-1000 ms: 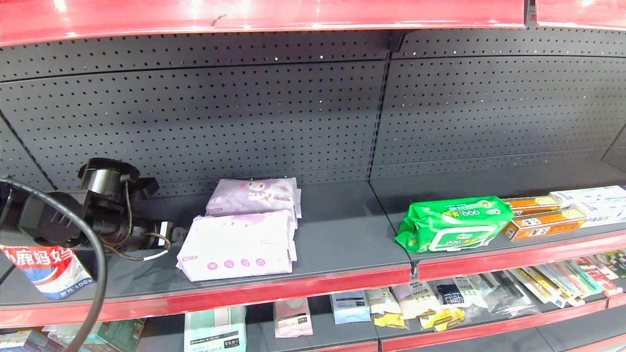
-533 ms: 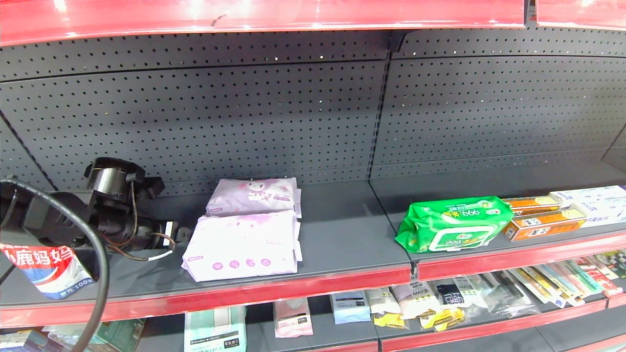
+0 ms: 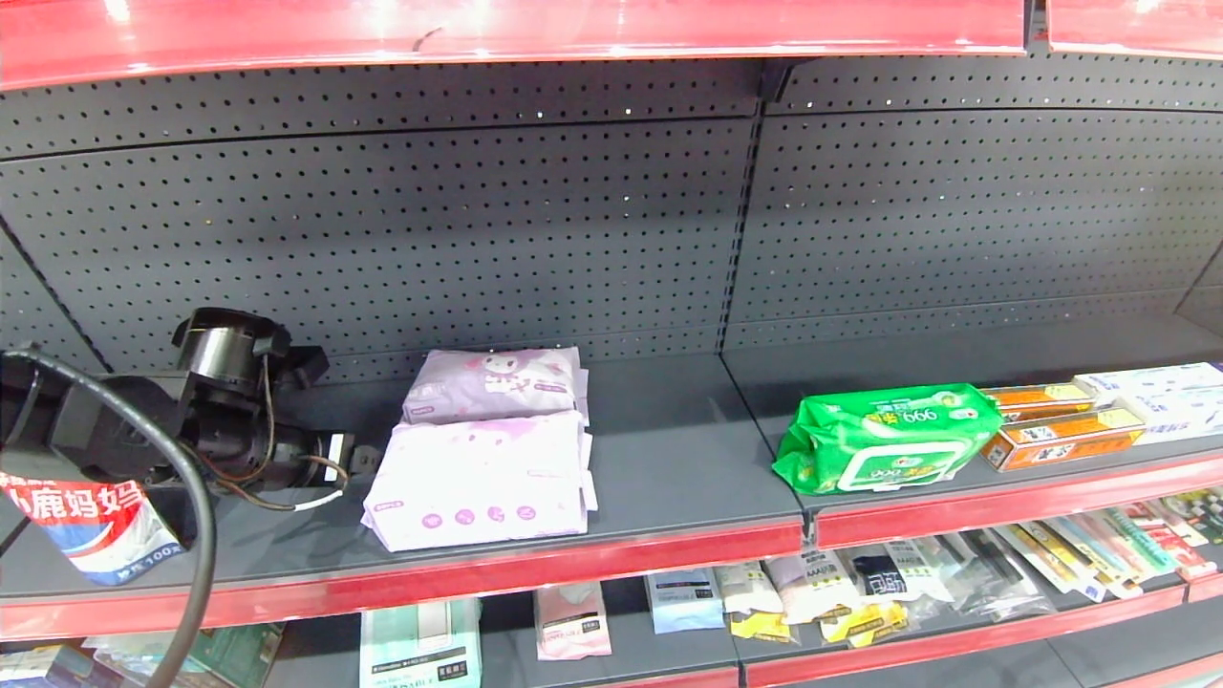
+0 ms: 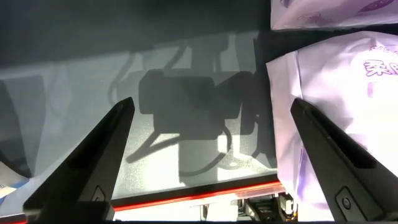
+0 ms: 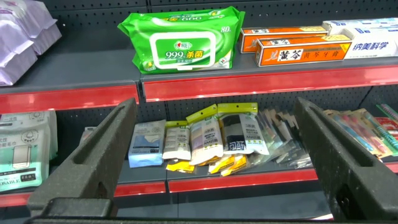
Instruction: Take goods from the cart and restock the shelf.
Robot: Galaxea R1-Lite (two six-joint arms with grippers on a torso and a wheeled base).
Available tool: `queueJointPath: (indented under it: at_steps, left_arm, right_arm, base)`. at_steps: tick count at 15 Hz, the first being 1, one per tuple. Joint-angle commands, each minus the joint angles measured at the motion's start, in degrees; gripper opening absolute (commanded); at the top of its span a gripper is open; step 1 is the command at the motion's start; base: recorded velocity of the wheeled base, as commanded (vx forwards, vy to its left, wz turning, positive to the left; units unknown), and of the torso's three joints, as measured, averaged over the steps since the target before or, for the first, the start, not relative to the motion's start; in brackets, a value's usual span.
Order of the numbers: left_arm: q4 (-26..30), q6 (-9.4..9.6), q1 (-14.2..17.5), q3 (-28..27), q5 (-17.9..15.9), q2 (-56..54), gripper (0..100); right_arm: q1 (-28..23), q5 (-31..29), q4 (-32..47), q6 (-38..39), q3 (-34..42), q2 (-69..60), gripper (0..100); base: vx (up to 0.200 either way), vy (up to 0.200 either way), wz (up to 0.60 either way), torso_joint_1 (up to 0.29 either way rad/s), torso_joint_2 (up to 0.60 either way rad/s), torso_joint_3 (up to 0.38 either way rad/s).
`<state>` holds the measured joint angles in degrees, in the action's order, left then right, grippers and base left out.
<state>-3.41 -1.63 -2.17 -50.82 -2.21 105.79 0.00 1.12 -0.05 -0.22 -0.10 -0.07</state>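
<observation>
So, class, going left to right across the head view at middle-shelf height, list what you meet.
Red-and-blue packet, left gripper, front pink pack, green wet-wipes pack, orange boxes, white boxes.

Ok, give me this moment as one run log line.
left gripper open, beside front pink pack | pack flat on shelf | right gripper open, empty, facing green wipes

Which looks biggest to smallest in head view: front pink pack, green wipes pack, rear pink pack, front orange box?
1. front pink pack
2. green wipes pack, nearly level with it
3. rear pink pack; farther back, so unsure
4. front orange box, smallest
</observation>
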Motion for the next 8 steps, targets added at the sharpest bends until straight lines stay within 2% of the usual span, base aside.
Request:
queueJointPath:
  at_steps: [1, 8]
  left_arm:
    - [0.0, -0.04, 0.0, -0.2, 0.0, 0.0, 100]
    - [0.0, -0.04, -0.1, -0.2, 0.0, 0.0, 100]
  right_arm:
    - [0.0, 0.0, 0.0, 0.0, 0.0, 0.1, 100]
    - [0.0, 0.0, 0.0, 0.0, 0.0, 0.1, 100]
  base:
    - [0.000, 0.000, 0.00, 0.000, 0.00, 0.000]
    - [0.000, 0.000, 0.00, 0.000, 0.00, 0.000]
